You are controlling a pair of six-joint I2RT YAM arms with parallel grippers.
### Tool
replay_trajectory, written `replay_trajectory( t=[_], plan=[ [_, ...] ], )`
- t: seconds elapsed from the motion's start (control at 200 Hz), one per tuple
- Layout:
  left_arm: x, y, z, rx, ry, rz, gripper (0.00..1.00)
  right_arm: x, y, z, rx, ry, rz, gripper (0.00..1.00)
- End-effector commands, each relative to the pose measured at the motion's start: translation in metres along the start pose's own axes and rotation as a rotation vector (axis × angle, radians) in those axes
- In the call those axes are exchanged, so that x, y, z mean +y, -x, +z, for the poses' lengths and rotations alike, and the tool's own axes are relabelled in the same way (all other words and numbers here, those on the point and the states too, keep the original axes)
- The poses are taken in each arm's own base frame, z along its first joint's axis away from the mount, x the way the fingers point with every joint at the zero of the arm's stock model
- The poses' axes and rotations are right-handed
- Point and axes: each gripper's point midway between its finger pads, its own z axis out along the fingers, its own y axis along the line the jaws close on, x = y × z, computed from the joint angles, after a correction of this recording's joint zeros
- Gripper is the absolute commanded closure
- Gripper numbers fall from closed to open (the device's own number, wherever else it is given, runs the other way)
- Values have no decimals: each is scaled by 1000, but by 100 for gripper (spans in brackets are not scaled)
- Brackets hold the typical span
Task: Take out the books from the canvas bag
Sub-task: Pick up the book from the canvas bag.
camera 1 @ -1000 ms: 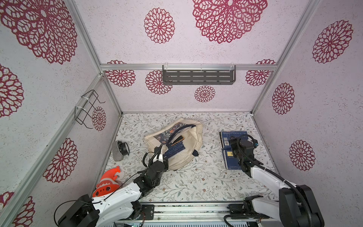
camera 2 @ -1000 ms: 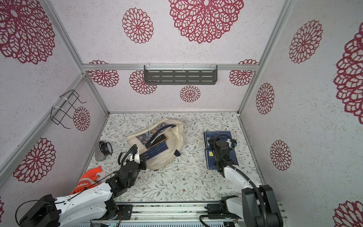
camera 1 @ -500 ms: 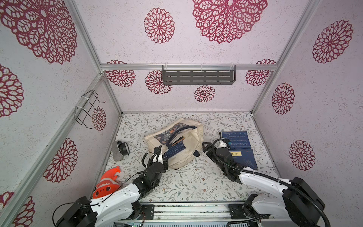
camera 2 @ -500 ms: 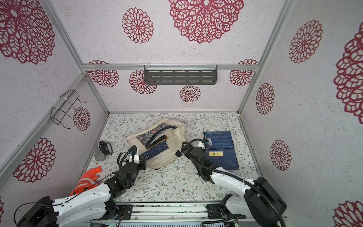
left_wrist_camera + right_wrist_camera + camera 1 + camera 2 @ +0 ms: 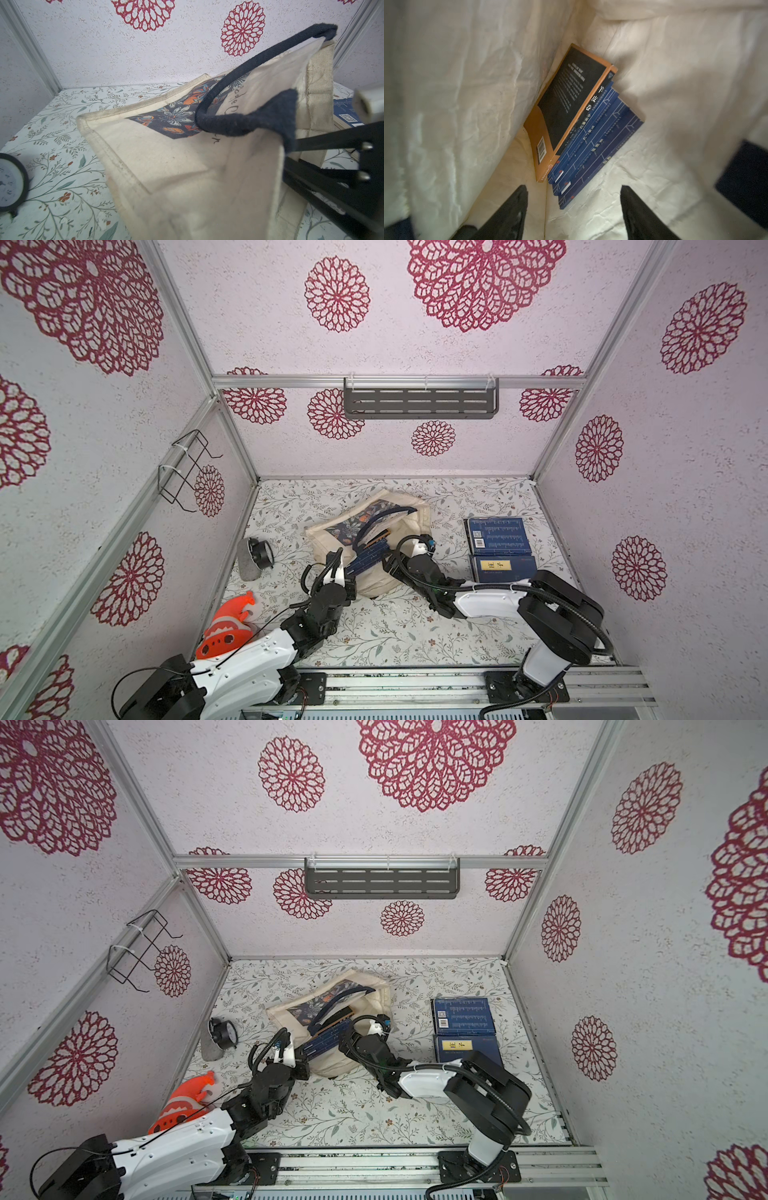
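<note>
Right fingers [image 5: 512, 209] wide inside canvas bag [image 5: 446, 104]; books [image 5: 591, 135] just ahead, untouched. Left fingers [image 5: 332, 142] pinch its rim.

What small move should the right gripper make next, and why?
Probably ease the right gripper deeper and close on the nearest blue book: its jaws are open just short of the stack, while the left gripper holds the canvas bag open.
</note>
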Motion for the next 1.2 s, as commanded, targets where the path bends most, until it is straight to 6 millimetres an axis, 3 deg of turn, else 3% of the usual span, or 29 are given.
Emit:
replay_trajectory(
  t=[0.0,0.385,0.64,0.991,1.196],
  plan=[
    [-12,21,-5,-75,-55,-44,100,29,1,14,-10,78,37,32],
    [-13,22,-5,-77,-63,-38,100,22,-17,72,9,18,59,39],
    [-14,22,-5,-77,-67,-36,100,19,-11,98,-7,4,62,49],
    [-16,21,-4,-74,-72,-30,100,28,5,113,-27,22,47,65],
    [-17,20,-4,-72,-73,-26,100,54,20,106,-52,78,22,69]
  ],
)
